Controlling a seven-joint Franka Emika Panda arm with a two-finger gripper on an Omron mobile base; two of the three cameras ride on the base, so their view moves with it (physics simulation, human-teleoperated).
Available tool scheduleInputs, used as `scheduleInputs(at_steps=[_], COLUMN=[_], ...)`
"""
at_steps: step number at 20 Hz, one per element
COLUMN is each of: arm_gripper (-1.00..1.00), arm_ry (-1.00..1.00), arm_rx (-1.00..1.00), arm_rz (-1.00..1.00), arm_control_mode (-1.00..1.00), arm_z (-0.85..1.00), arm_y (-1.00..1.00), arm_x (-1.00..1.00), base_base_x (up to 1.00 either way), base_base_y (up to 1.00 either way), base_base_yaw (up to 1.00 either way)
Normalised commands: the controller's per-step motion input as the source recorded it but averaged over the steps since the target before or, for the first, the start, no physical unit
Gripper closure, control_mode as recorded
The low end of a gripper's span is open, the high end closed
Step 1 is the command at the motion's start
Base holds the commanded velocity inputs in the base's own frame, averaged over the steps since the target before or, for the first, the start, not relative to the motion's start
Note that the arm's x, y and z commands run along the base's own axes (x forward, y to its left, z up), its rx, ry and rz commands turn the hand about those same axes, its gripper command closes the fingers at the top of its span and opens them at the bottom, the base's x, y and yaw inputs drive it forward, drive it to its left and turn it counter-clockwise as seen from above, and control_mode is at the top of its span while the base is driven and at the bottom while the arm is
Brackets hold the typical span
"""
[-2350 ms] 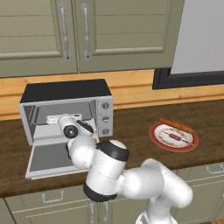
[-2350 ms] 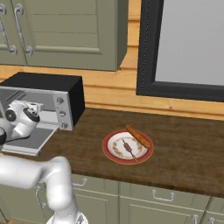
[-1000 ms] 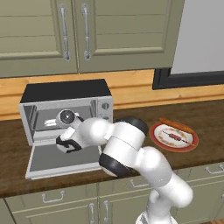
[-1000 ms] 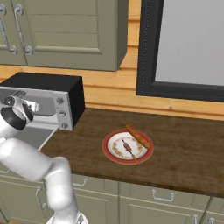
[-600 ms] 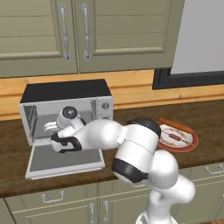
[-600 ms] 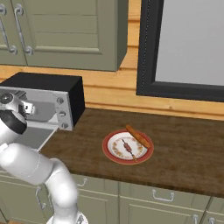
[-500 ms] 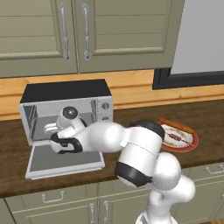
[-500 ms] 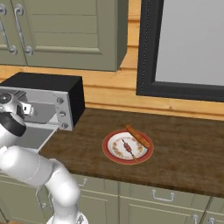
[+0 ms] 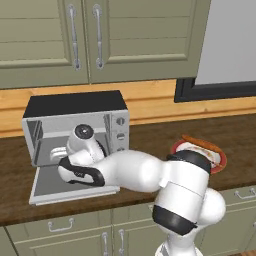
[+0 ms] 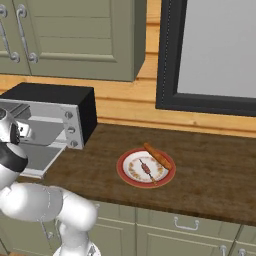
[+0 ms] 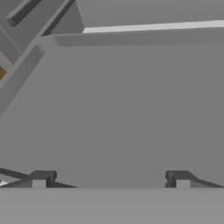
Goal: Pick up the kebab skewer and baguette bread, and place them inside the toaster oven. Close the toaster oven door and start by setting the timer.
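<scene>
The toaster oven (image 9: 75, 106) stands at the left of the counter, its door (image 9: 46, 189) folded down flat and open. My hand (image 9: 82, 144) hovers over the door at the oven's mouth. In the hand view my gripper (image 11: 110, 181) is open, fingertips (image 11: 41, 179) wide apart, nothing between them, facing a grey oven surface. Away to the right, the baguette bread (image 10: 158, 156) and the kebab skewer (image 10: 146, 169) lie on a red-rimmed plate (image 10: 123, 175). In the left base view the baguette bread (image 9: 202, 144) shows just behind my elbow.
Three knobs (image 9: 120, 135) run down the oven's right side. Green wall cupboards (image 9: 100, 40) hang above the oven and a dark-framed panel (image 10: 215, 55) stands behind the plate. The wooden counter (image 10: 215, 175) stretches right of the plate.
My hand has stayed at the oven's mouth while the elbow swung right and down, now covering part of the plate in the left base view. The food has not moved.
</scene>
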Motion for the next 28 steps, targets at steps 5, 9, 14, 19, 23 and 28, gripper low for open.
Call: scheduleInputs(at_steps=[5, 9, 14, 19, 23, 28], arm_gripper=[-1.00, -1.00, -1.00, -1.00, -1.00, -1.00], arm_ry=[-0.04, -0.04, -0.02, 0.00, 0.03, 0.06], arm_rx=[0.05, 0.00, 0.00, 0.00, -0.03, -0.09], arm_rz=[0.00, 0.00, 0.00, 0.00, 0.00, 0.00], arm_control_mode=[-1.00, -1.00, -1.00, -1.00, -1.00, -1.00], arm_z=[1.00, 0.65, 0.23, 0.16, 0.14, 0.01], arm_y=[-0.38, -0.92, -1.00, -1.00, -1.00, -1.00], arm_x=[-0.40, -0.83, -0.77, -0.49, -0.27, -0.06], base_base_x=[0.00, 0.00, 0.00, 0.00, 0.00, 0.00], base_base_y=[0.00, 0.00, 0.00, 0.00, 0.00, 0.00], base_base_yaw=[0.00, 0.00, 0.00, 0.00, 0.00, 0.00])
